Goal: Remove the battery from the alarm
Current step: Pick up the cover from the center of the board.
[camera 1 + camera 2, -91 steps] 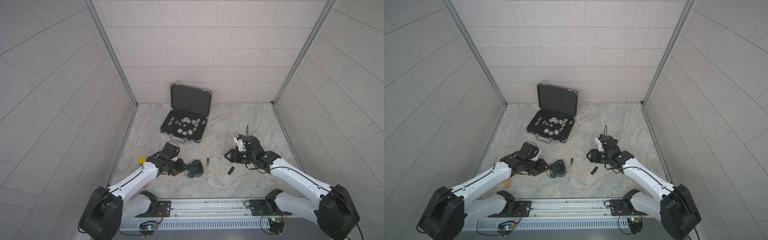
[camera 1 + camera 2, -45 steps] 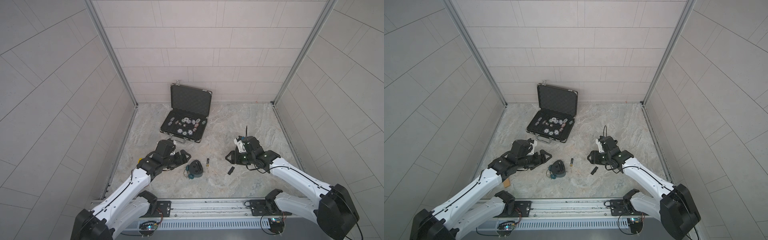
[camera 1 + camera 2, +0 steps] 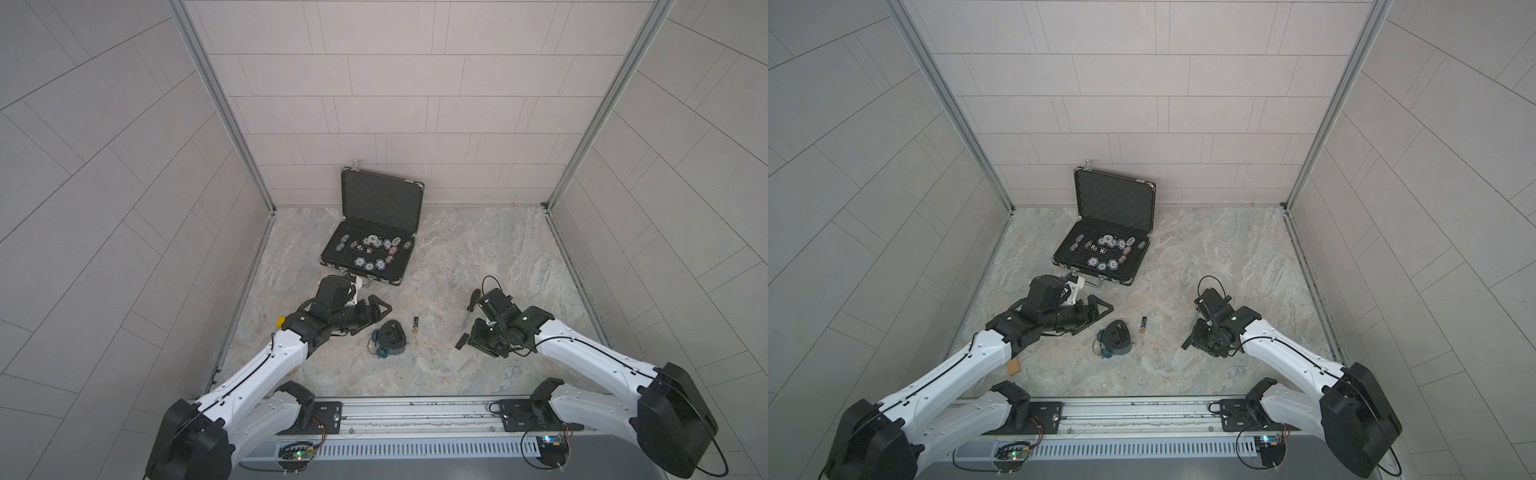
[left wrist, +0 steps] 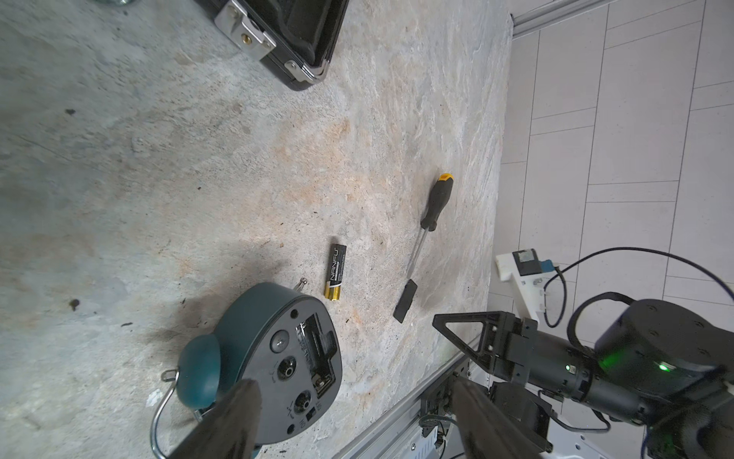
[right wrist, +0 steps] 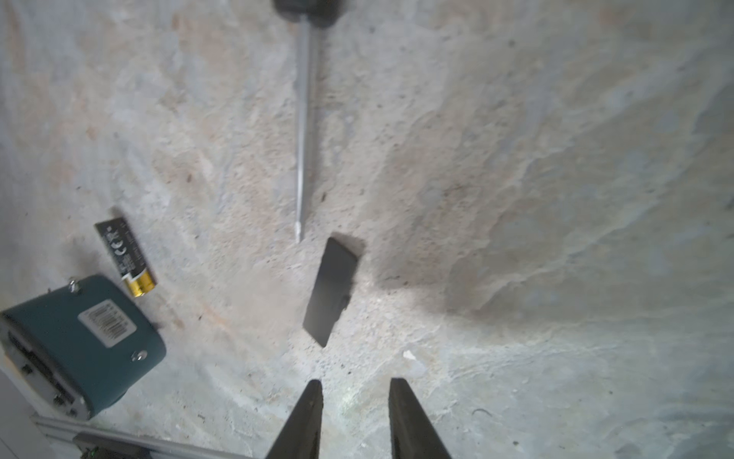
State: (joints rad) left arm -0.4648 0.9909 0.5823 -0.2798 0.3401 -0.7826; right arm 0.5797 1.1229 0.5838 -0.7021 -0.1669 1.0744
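The teal alarm (image 3: 392, 337) lies face down on the stone floor, its dark back up and the battery slot (image 4: 317, 349) uncovered. The battery (image 3: 414, 324), black with a gold end, lies loose on the floor just right of the alarm (image 4: 278, 357); the left wrist view shows the battery (image 4: 335, 277) too. My left gripper (image 4: 353, 387) hovers open, up and left of the alarm, holding nothing. My right gripper (image 5: 356, 382) hangs over bare floor beside the flat black cover (image 5: 331, 292), its jaws a small gap apart and empty.
A black-handled screwdriver (image 4: 435, 204) lies beyond the cover, to the right of the battery. An open black case of poker chips (image 3: 374, 232) stands at the back, close behind my left arm. A metal rail (image 3: 415, 409) runs along the front edge.
My left gripper has opened and pulled back from the alarm, up and slightly to the right. The right gripper's jaws have narrowed. The battery and alarm have stayed put.
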